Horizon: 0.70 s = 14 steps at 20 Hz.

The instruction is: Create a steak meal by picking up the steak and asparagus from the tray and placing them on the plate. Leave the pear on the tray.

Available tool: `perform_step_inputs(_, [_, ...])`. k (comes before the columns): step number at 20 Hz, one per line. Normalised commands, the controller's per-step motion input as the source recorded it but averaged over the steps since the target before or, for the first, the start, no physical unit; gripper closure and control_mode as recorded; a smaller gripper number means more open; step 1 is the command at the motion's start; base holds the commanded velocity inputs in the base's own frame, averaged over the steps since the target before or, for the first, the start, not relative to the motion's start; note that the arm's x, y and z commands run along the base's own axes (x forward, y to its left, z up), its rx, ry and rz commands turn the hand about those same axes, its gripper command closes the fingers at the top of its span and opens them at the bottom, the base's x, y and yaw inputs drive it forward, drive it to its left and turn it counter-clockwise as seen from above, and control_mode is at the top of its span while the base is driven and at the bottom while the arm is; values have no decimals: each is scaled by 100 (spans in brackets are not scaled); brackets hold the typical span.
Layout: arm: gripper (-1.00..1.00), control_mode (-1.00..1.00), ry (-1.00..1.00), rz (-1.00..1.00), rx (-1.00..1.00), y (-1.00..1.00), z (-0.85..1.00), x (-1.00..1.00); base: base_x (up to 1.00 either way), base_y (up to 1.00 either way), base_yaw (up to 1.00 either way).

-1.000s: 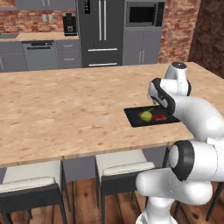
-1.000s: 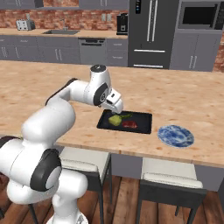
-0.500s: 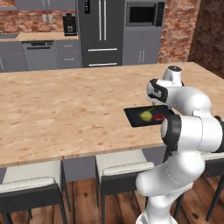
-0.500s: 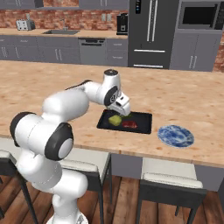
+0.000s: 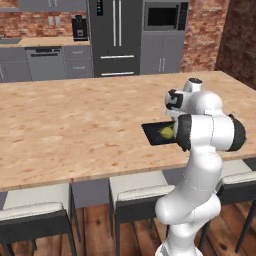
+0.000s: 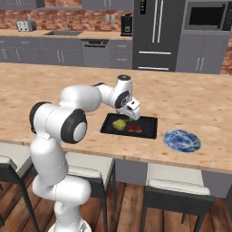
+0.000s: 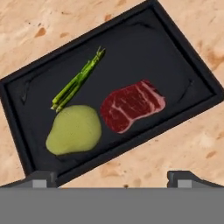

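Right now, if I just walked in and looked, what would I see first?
Probably the black tray on the wooden counter, with three foods lying on it: a red steak, a yellow-green pear right beside it, and thin green asparagus a little apart. The gripper hangs over the tray, and a blue-and-white plate sits nearby.

brick walls [image 6: 68, 20], grey cabinets [image 6: 54, 56], wooden counter [image 5: 75, 125], padded stools [image 5: 35, 212]
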Motion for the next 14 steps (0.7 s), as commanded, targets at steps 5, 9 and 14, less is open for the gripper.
perform_step_inputs(5, [-100,-100,5,0,0,0,-27,55,0,0,0])
perform_step_inputs(9, [-100,-100,4,0,0,0,-35,52,0,0,0])
perform_step_inputs(14, [-100,-100,3,0,0,0,-37,53,0,0,0])
